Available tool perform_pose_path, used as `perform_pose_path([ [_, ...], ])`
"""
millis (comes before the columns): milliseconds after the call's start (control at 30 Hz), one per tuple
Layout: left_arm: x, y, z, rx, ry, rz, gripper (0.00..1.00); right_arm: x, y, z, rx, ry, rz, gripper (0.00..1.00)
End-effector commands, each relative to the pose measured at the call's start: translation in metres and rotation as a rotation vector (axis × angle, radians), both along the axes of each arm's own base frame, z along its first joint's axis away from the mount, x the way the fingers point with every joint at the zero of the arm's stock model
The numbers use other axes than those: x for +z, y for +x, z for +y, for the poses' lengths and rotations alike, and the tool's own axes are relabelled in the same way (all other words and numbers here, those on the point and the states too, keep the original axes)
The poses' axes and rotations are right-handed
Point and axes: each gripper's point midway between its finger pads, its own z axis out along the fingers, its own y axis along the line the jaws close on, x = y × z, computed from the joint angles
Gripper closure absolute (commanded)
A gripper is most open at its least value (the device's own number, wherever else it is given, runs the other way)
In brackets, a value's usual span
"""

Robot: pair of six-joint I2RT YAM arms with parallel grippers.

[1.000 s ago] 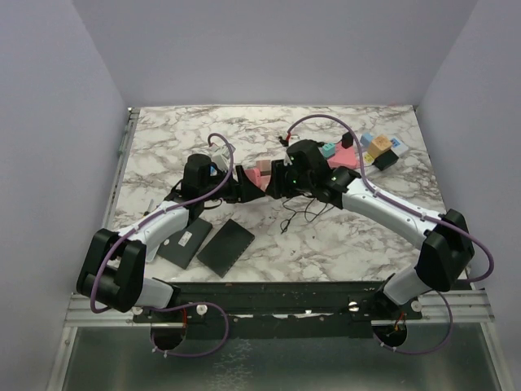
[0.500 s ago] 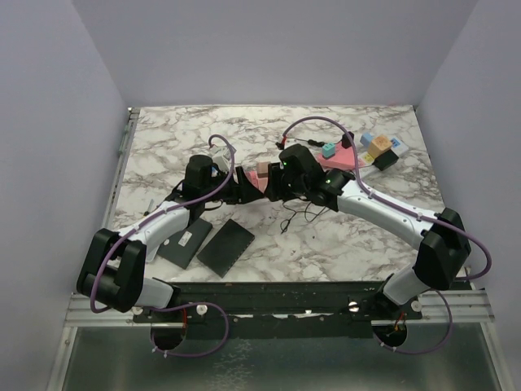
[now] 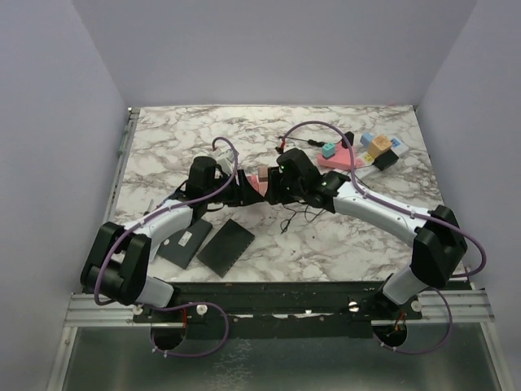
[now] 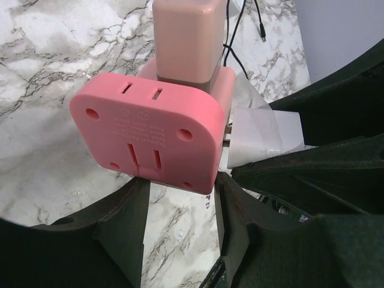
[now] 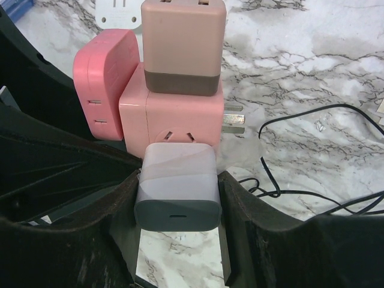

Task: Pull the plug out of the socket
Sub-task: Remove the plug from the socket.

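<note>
Plug (image 5: 175, 186), pale grey charger, clamped in right gripper (image 5: 177, 201). Pink socket (image 4: 144, 138) block sits mid-desk, flanked by left gripper (image 4: 180, 207); firm grasp or not, cannot tell. Advice: brace socket, pull plug straight out along its prongs, no twisting. Marbled desk (image 3: 163, 138), plain lilac walls (image 3: 269, 49).
</note>
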Motion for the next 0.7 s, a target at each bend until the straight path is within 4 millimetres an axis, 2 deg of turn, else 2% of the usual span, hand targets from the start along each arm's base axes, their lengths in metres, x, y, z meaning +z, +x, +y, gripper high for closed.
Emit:
perform_pose_path([
  [0, -0.008, 0.018, 0.009, 0.074, 0.042, -0.021, 1.00, -0.005, -0.017, 0.010, 0.046, 0.014, 0.038, 1.00],
  [100, -0.006, 0.018, 0.009, 0.074, 0.036, -0.025, 1.00, -0.014, -0.018, 0.006, 0.040, -0.010, 0.048, 1.00],
  [133, -0.004, 0.018, 0.008, 0.074, 0.033, -0.027, 0.96, -0.017, -0.018, 0.005, 0.039, -0.015, 0.051, 1.00],
  [267, 0.001, 0.020, 0.009, 0.077, 0.031, -0.044, 0.70, -0.028, -0.018, 0.001, 0.028, -0.053, 0.069, 1.00],
  [433, 0.009, 0.021, 0.013, 0.070, 0.058, -0.076, 0.49, -0.039, -0.015, -0.005, -0.006, -0.099, 0.076, 1.00],
  [667, 0.012, 0.019, 0.014, 0.056, 0.074, -0.088, 0.40, -0.041, -0.012, -0.006, -0.018, -0.111, 0.076, 1.00],
])
